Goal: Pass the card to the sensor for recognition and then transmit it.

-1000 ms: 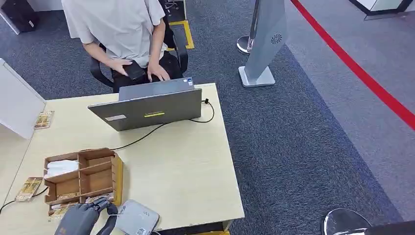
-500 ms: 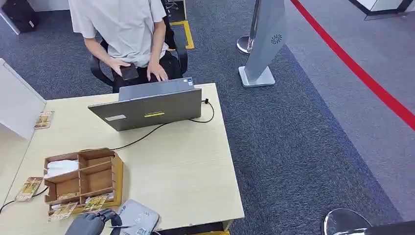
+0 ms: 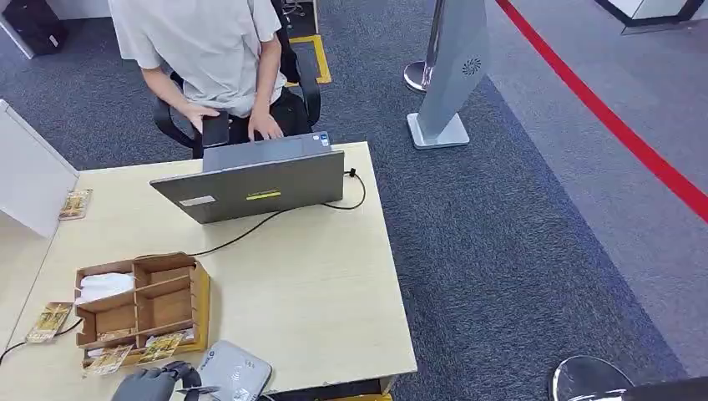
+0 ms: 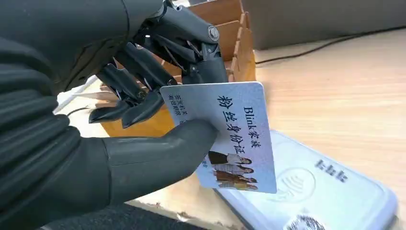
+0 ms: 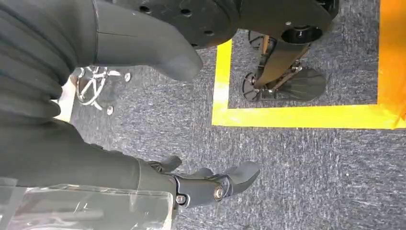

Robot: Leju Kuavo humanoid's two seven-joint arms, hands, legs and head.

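My left hand [image 4: 143, 96] pinches a pale printed card [image 4: 230, 134] between thumb and fingers. The card hangs edge-on just above the near end of the grey card sensor [image 4: 325, 191]. From the head view, the left hand [image 3: 154, 383] sits at the table's front edge, right beside the sensor [image 3: 236, 373], with the card [image 3: 200, 388] seen as a thin sliver. My right hand [image 5: 210, 184] hangs over the carpet, fingers apart, holding nothing.
A wooden compartment box [image 3: 142, 302] stands just behind my left hand, with loose cards [image 3: 134, 351] before it. A grey laptop [image 3: 255, 184] and its cable [image 3: 250, 230] lie farther back. A person [image 3: 209, 58] sits behind the table [image 3: 317, 284].
My left hand has drawn back from the wooden box toward the table's front edge and now holds the card beside the sensor. The person has shifted slightly.
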